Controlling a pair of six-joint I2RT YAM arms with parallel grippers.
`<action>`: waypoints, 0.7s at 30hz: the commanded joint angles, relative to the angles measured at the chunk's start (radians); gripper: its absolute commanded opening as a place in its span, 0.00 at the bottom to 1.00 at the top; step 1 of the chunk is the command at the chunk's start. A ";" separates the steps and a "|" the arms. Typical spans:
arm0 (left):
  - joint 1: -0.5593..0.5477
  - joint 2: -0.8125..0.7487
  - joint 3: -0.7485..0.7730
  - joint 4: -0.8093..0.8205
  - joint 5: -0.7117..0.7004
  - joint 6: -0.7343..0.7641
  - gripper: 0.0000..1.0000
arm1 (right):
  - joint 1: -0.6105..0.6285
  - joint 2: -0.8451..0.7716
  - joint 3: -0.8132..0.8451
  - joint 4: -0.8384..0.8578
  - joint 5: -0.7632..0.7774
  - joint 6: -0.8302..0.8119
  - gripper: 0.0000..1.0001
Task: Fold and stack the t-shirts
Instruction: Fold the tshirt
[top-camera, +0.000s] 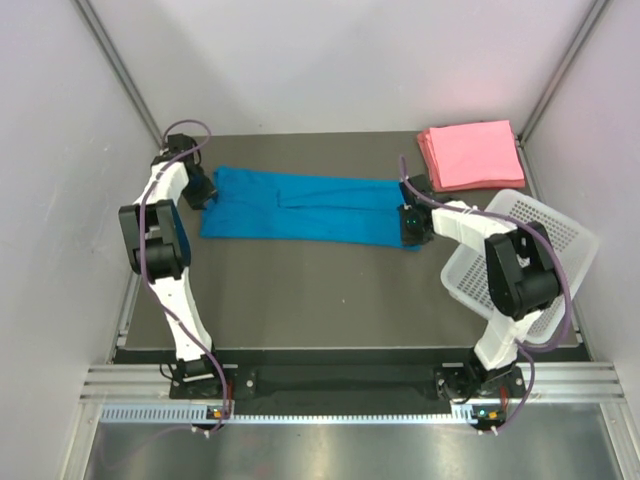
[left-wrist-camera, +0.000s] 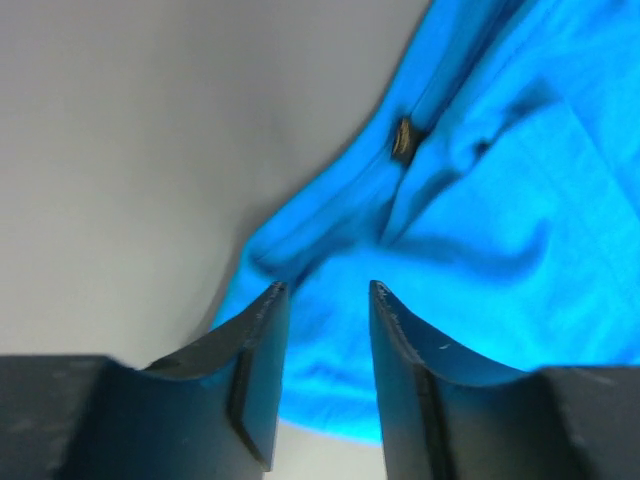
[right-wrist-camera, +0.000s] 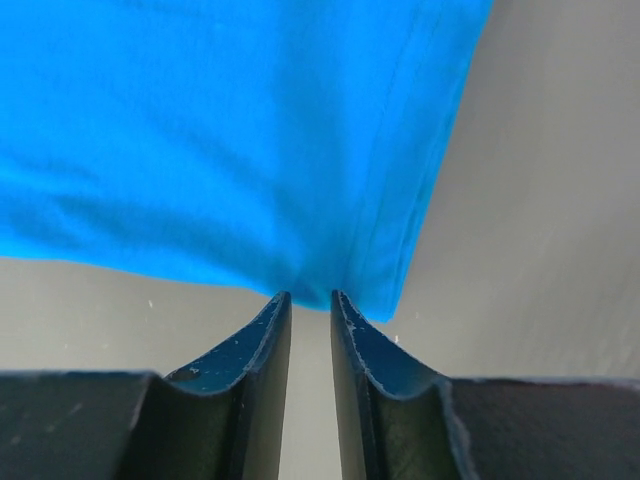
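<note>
A bright blue t-shirt (top-camera: 310, 205) lies folded into a long strip across the dark table. My left gripper (top-camera: 205, 192) is at its left end. In the left wrist view the gripper (left-wrist-camera: 325, 290) is open, with its fingers straddling the blue cloth (left-wrist-camera: 480, 220) near the collar tag. My right gripper (top-camera: 410, 222) is at the strip's right end. In the right wrist view the gripper (right-wrist-camera: 310, 295) has its jaws drawn close, the tips slightly apart and empty over the edge of the shirt (right-wrist-camera: 220, 130) near its corner. A stack of folded pink t-shirts (top-camera: 470, 155) lies at the back right.
A white perforated basket (top-camera: 545, 245) stands tilted at the table's right edge, beside my right arm. Grey walls close in the table on the left, right and back. The metal rail with the arm bases runs along the near edge.
</note>
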 joint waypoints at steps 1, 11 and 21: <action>0.005 -0.169 -0.042 -0.029 -0.069 0.017 0.44 | 0.015 -0.073 -0.006 -0.025 0.030 0.038 0.24; 0.092 -0.333 -0.369 0.077 0.129 -0.020 0.46 | 0.032 -0.061 0.103 -0.012 -0.086 -0.132 0.34; 0.151 -0.373 -0.556 0.256 0.232 -0.119 0.48 | 0.113 -0.024 0.071 0.038 -0.136 -0.548 0.42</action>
